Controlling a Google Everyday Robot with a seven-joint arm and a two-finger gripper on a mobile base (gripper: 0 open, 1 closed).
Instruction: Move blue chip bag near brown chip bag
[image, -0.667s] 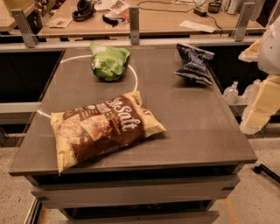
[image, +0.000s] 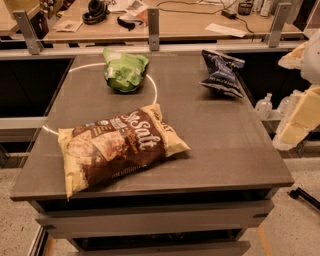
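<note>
Blue chip bag (image: 221, 74) and brown chip bag (image: 120, 147) lie well apart on the table (image: 225, 150). The brown one lies flat at 7 o'clock, nearest. The gripper (image: 295, 125) hangs off the table's edge at 3 o'clock; it is spread wide. A green bag (image: 125, 71) sits at 11 o'clock, and the blue one lies crumpled at 1 o'clock.

End effector (image: 292, 129) off right, tabletop (image: 225, 135) centre bare

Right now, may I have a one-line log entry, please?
blue chip bag: far right, untouched | brown chip bag: front left | gripper: right of table
</note>
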